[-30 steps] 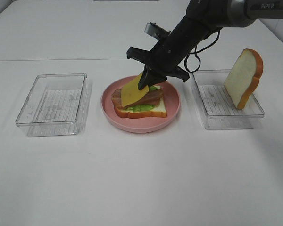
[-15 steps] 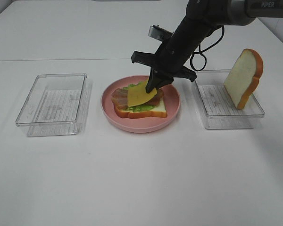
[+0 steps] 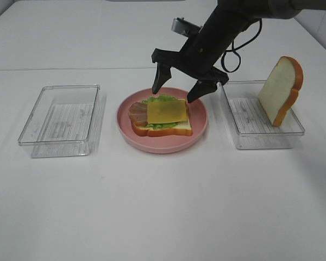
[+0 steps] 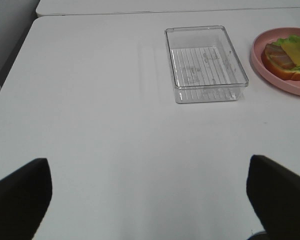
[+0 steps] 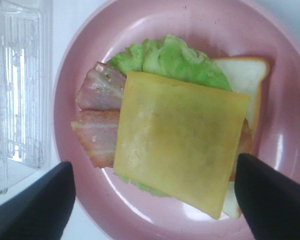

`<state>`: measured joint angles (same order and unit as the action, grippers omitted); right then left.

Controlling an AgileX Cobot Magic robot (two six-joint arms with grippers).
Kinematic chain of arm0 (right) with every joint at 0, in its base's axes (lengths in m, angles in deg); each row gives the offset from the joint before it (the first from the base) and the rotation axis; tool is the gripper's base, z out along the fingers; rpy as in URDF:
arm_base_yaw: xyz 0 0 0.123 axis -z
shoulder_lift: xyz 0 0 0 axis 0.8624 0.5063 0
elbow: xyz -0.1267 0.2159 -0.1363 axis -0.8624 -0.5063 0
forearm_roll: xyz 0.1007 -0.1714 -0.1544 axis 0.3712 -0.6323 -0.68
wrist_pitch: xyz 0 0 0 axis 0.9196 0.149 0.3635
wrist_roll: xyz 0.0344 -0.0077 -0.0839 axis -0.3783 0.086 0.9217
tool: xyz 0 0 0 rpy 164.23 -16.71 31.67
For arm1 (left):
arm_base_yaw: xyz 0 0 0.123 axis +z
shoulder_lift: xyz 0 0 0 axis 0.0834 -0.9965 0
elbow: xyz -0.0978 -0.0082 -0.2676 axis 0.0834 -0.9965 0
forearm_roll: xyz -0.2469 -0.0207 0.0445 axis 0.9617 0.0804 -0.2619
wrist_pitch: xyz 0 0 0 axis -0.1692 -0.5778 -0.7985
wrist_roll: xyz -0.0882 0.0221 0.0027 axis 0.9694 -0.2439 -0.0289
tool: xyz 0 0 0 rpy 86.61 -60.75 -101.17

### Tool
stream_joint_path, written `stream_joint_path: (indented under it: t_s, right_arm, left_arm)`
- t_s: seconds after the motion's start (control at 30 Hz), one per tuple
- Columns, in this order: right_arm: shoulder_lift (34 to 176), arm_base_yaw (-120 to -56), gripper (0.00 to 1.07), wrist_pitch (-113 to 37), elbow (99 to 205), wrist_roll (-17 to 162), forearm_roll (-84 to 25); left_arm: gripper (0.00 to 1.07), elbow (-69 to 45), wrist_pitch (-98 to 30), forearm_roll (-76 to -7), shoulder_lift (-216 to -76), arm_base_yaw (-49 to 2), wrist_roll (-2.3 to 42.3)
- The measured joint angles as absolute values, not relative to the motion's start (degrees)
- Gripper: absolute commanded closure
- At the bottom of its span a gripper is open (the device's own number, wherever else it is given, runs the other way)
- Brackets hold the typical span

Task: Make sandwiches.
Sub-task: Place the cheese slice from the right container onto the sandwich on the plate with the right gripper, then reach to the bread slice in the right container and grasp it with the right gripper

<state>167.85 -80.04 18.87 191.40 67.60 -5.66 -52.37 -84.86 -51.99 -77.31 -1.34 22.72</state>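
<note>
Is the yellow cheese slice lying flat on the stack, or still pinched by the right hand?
Lying flat: the yellow cheese slice covers the bacon and lettuce, and the right hand is open above it.

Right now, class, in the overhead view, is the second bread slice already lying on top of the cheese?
No: the second bread slice stands leaning in the right tray, while the cheese slice lies uncovered.

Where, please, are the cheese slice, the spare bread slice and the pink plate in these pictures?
cheese slice [image 5: 180, 137]: right wrist view, middle of its flat yellow face.
spare bread slice [image 3: 277, 87]: exterior high view, white face of the slice leaning in the right-hand tray.
pink plate [image 3: 201, 117]: exterior high view, bare right rim.
</note>
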Motion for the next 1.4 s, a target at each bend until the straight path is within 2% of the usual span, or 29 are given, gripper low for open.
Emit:
stream_joint_path:
  t_s: [0.3, 0.4, 0.5, 0.57, 0.67, 0.77, 1.0, 1.1, 1.2, 1.27, 1.4]
  right_arm:
    - [161.26, -80.04, 0.23, 19.9, 191.51, 65.14, -10.13]
    - [156.91, -80.04, 0.23, 22.65, 191.51, 62.56, -16.66]
    - [155.99, -80.04, 0.23, 23.68, 191.51, 61.98, -18.32]
    - [152.38, -79.92, 0.23, 30.04, 191.51, 60.09, -26.4]
    - [151.75, -79.52, 0.23, 34.0, 192.43, 59.75, -31.33]
    - [151.75, -79.12, 0.23, 34.4, 192.95, 59.64, -32.41]
    - [151.75, -72.19, 0.23, 34.68, 196.5, 58.26, -34.71]
    - [151.75, -66.92, 0.23, 34.8, 196.61, 58.66, -32.24]
    - [151.75, -65.54, 0.23, 34.8, 196.61, 58.89, -31.15]
    - [151.75, -60.9, 0.23, 34.8, 196.67, 60.09, -27.6]
    - [152.1, -58.38, 0.23, 34.57, 196.67, 61.24, -25.37]
  left_arm:
    - [0.09, -52.37, -84.86, -51.99, -77.31, -1.34, 22.72]
    - [0.09, -52.37, -84.86, -51.99, -77.31, -1.34, 22.72]
    - [0.09, -52.37, -84.86, -51.99, -77.31, -1.34, 22.72]
    - [0.09, -52.37, -84.86, -51.99, -77.31, -1.34, 22.72]
    - [0.09, -52.37, -84.86, -51.99, -77.31, -1.34, 22.72]
    - [0.09, -52.37, -84.86, -51.99, -77.31, -1.34, 22.72]
    - [0.09, -52.37, -84.86, -51.99, -77.31, -1.34, 22.72]
    - [0.09, -52.37, -84.86, -51.99, -77.31, -1.34, 22.72]
    - [0.09, -52.37, -84.86, -51.99, -77.31, -1.34, 22.72]
    - [0.09, -52.37, -84.86, -51.99, -77.31, -1.34, 22.72]
    - [0.09, -52.37, -84.86, -51.99, -77.31, -1.34, 22.72]
